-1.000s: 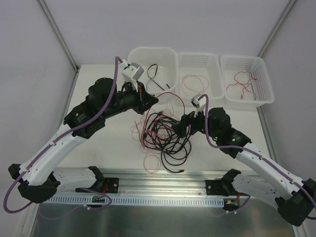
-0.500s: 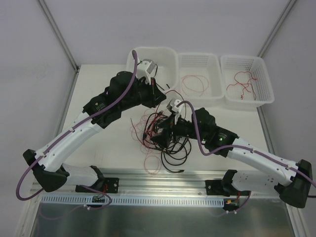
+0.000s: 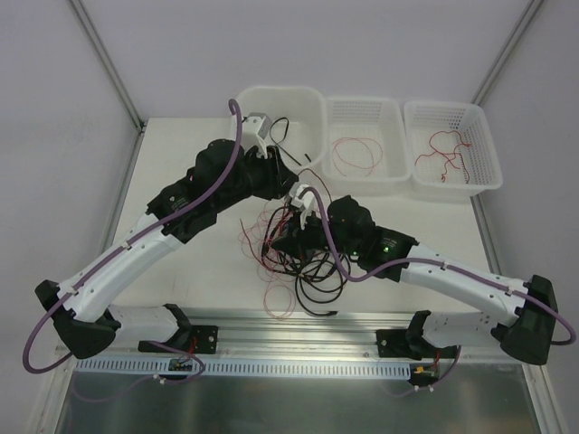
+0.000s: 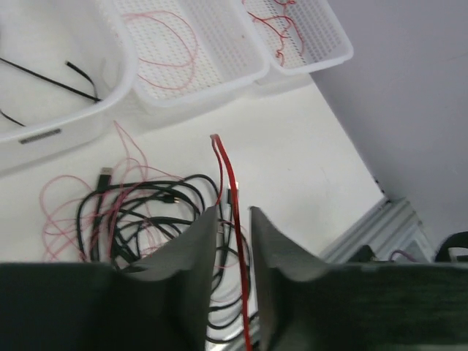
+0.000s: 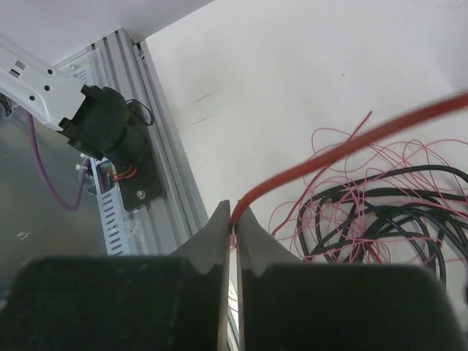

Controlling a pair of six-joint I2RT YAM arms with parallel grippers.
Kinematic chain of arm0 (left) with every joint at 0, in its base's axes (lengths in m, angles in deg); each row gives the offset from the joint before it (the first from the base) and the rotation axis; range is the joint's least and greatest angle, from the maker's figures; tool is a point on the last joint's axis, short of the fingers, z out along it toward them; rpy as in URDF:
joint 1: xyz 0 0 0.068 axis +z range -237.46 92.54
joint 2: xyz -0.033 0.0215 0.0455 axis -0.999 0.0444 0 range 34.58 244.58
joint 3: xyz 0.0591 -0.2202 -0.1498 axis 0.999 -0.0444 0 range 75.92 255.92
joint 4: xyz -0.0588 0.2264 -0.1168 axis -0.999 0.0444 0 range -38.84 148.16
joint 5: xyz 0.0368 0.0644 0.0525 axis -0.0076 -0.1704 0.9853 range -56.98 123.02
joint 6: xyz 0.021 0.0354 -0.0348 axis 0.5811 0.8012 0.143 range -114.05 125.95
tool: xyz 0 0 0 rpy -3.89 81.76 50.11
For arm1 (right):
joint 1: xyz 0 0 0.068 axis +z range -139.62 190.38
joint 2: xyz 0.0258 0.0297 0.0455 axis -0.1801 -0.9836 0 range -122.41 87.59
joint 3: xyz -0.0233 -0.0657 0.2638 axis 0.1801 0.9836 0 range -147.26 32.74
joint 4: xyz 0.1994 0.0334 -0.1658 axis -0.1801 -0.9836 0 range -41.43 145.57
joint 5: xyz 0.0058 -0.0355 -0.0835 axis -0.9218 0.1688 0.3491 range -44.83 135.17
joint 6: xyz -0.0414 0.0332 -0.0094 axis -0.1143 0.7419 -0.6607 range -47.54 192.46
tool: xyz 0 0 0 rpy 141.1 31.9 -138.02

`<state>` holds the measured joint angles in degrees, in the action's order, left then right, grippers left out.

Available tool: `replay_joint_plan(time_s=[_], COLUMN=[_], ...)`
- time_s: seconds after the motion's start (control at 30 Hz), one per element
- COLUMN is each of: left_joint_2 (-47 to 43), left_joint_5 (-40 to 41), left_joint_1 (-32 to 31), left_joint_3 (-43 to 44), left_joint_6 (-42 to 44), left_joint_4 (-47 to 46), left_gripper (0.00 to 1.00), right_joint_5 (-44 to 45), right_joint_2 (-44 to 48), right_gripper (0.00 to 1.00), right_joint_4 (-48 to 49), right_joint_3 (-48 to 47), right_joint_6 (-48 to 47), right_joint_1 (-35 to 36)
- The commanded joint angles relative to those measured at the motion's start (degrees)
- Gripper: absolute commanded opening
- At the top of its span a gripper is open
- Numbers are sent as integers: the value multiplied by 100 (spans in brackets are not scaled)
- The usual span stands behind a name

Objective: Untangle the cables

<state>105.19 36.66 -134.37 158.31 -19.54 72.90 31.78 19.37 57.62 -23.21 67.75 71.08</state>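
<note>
**A:** What is the right gripper (image 5: 234, 216) doing?

**B:** It is pinching a red wire (image 5: 344, 146) between fully closed jaws. From the pinch, the wire is running off toward 2 o'clock in the wrist view, lifted clear of the bench (image 5: 292, 66).

**A:** And the left gripper (image 4: 232, 211)?

**B:** Its jaws are standing a little apart, wider than the wire. What looks to be the same red wire is passing through the gap. It is bending back on itself at 12 o'clock past the fingertips, and nothing is being clamped there.

**A:** Where are the cables lying?

**B:** The cables (image 3: 310, 269) are sitting in one heap at the middle of the bench, black loops mixed with thin red ones. The heap is just below and between the two grippers. From it, a white tub (image 3: 276, 89) is standing at 12 o'clock with a black cable inside. A basket (image 3: 362, 99) with a thin red loop is at 1 o'clock, and a second basket (image 3: 448, 105) with red wires is at 2 o'clock.

**A:** Which step is this?

**B:** I am judging that one red wire is being worked out of the heap, with the right arm taking charge of it. Most of the tangle is not yet sorted.

**A:** And next?

**B:** The right arm needs a slow pull away from the heap so the wire slips past the black loops. The left gripper should move clear of its path. If the heap starts dragging along, the pull wants easing off. Once free, the wire probably belongs in a basket with the other red ones.
</note>
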Motion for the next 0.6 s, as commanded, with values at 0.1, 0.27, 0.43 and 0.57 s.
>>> replay_joint_plan(time_s=[0.1,0.27,0.43,0.57], left_joint_2=[-592,-943,-1373,-1717], left_joint_5=[585,831,972,946], left_joint_1=[-46,-37,270,709], left_joint_3=[-574,-803,-1312,-1936], left_joint_6=[290,729,1160,1310], left_joint_4=[-319,-337,-337,-328], left_gripper=[66,99,99,99], right_joint_5=[837,1715,2419,2893], right_joint_2=[705,881,969,811], right_gripper=[1,1,1,1], right_joint_4=[-1598,-3076,-4404,-5117], right_joint_3=[-944,-2180,-3421,-4599], right_joint_6=[-425,-618,-776,-1022], right_joint_1=[46,-15,-304,-875])
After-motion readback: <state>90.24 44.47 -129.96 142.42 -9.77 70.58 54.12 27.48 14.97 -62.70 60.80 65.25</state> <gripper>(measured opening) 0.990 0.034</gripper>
